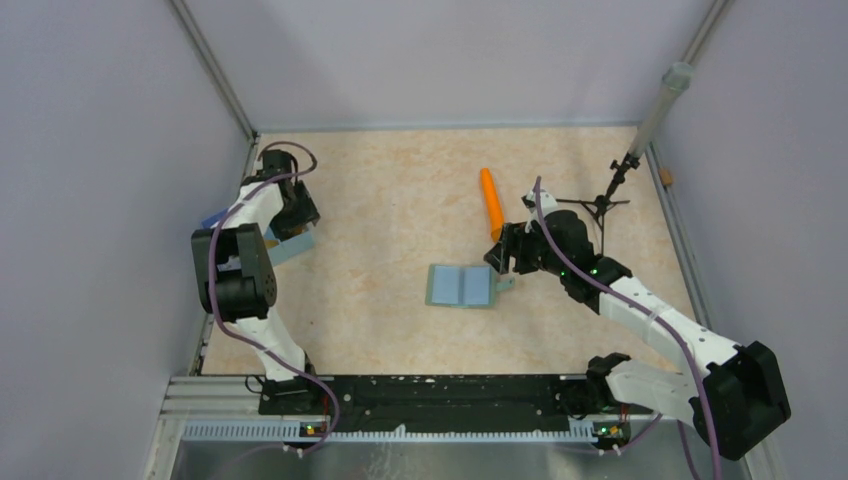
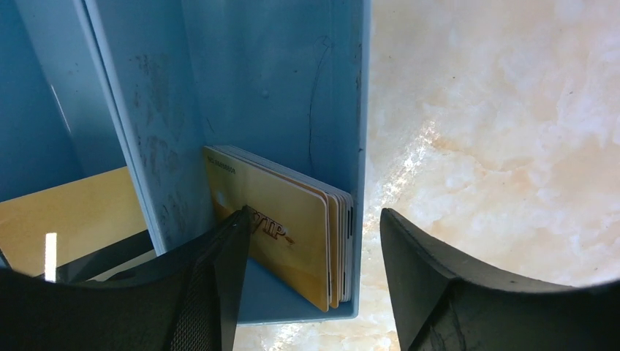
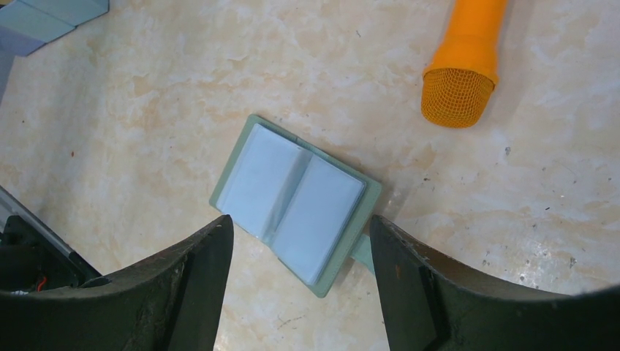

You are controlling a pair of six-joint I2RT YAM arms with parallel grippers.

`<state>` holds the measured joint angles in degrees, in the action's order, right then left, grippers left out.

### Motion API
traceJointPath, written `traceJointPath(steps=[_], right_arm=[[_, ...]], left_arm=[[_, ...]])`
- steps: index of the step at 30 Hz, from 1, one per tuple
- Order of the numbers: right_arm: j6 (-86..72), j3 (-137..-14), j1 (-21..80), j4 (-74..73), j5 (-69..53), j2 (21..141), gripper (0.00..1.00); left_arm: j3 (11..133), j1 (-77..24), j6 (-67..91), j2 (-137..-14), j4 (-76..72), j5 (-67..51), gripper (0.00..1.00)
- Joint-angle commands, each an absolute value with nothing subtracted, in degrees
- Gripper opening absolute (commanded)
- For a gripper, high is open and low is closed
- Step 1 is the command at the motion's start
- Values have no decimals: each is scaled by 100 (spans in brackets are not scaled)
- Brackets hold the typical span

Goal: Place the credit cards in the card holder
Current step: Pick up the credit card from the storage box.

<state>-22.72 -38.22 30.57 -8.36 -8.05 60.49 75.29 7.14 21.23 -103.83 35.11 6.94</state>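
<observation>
At the left edge of the tabletop (image 1: 400, 190), towards the far corner, a blue tray (image 1: 292, 248) lies partly under the left arm. The left wrist view looks down into it: a stack of gold credit cards (image 2: 289, 234) stands on edge in the compartment nearest the open table, leaning against the tray's outer wall, and the front card reads "VIP". A tan surface also shows in the next compartment over, too cut off to say more. The left gripper (image 2: 314, 219) has its jaws apart. One finger (image 2: 219, 278) is inside the compartment with its tip at the face of the front card, and the other (image 2: 424, 285) is outside the tray over the bare tabletop, with a gap between it and the wall, so cards and wall both sit between the jaws. Near the middle of the tabletop the card holder (image 1: 462, 286) lies open and flat, pale blue inside facing up, its closing tab sticking out on the right. No card is seen in it. The right gripper (image 3: 300, 227) hangs just above its right side with jaws wide apart and nothing between them. Just beyond, towards the far edge, lies an orange cylinder (image 1: 491, 203) with a mesh end. Further right, near the right edge, stands a tall pole on black tripod legs.
</observation>
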Motion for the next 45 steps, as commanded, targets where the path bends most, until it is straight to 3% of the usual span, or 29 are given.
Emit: traceJointPath(steps=[1, 10, 22, 33, 37, 45], right_arm=[[-2322, -3801, 3010, -731, -817, 5883, 67], [-2348, -3811, 3006, -776, -803, 5821, 67], [-2369, -3832, 3006, -847, -773, 5757, 67], [-2353, -3832, 3006, -879, -765, 5745, 67], [-2334, -3832, 3006, -891, -756, 5743, 68], [-2264, -3832, 3010, -929, -700, 5722, 69]], left_arm=[[7785, 747, 2114, -10353, 3542, 362, 66], [7617, 747, 2048, -10032, 3375, 27, 47], [7583, 747, 2030, -9847, 3464, 32, 35], [7613, 747, 1949, -9992, 3753, -54, 48], [7645, 719, 1855, -10017, 3875, 335, 66], [7933, 311, 1691, -10409, 4212, 1223, 72]])
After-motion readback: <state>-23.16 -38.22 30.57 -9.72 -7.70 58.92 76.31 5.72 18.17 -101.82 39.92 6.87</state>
